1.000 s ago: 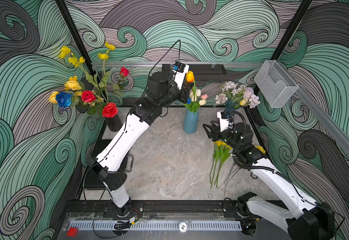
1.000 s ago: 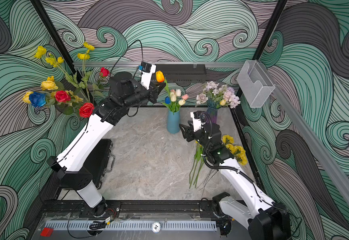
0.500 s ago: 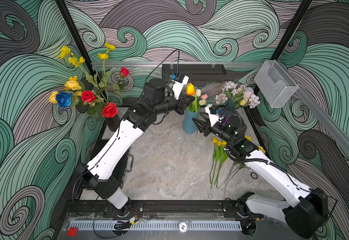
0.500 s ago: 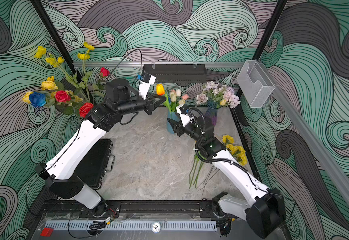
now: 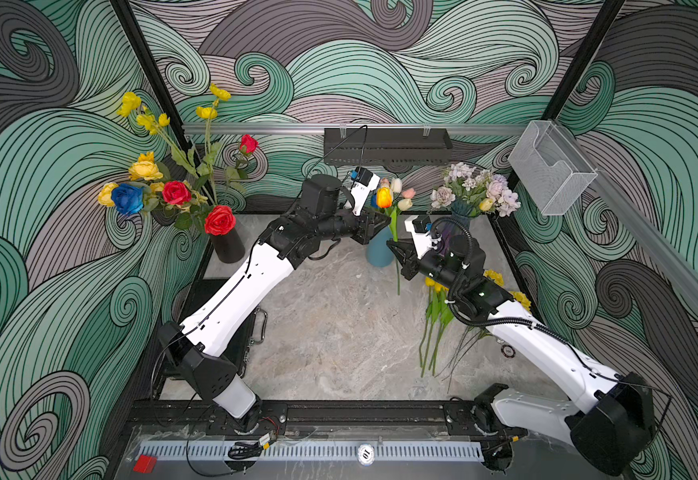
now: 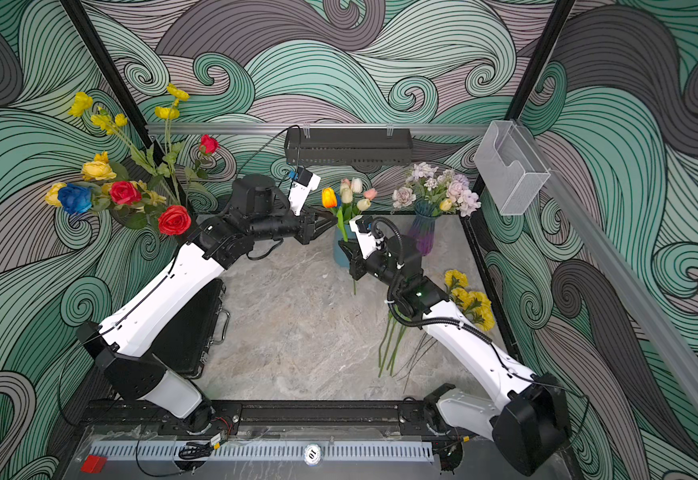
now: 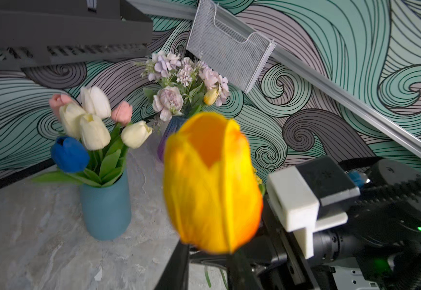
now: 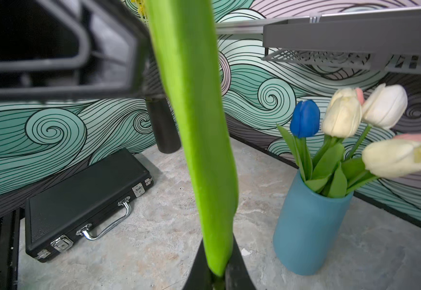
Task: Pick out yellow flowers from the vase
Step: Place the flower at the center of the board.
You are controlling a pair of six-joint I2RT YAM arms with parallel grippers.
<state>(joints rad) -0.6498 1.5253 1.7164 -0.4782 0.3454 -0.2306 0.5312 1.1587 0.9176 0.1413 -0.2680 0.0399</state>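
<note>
Right gripper (image 8: 217,273) clamped on leaf/stem of yellow tulip (image 7: 212,180), upright just beside blue vase (image 5: 378,255) near table's (image 5: 322,332) back edge; left gripper (image 5: 384,222) at stem higher up, can't tell if gripping. Tulip looks light, stem bendy, bloom soft: grab low on stem. Marble top flat, walls close, loose yellow flowers (image 6: 470,301) lie along right edge

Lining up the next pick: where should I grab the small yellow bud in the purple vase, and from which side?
Probably its stem just under the yellow bud, coming from the robot's side: it sits on the bouquet's near edge, above the purple vase, with lilac blooms crowding behind it.
</note>
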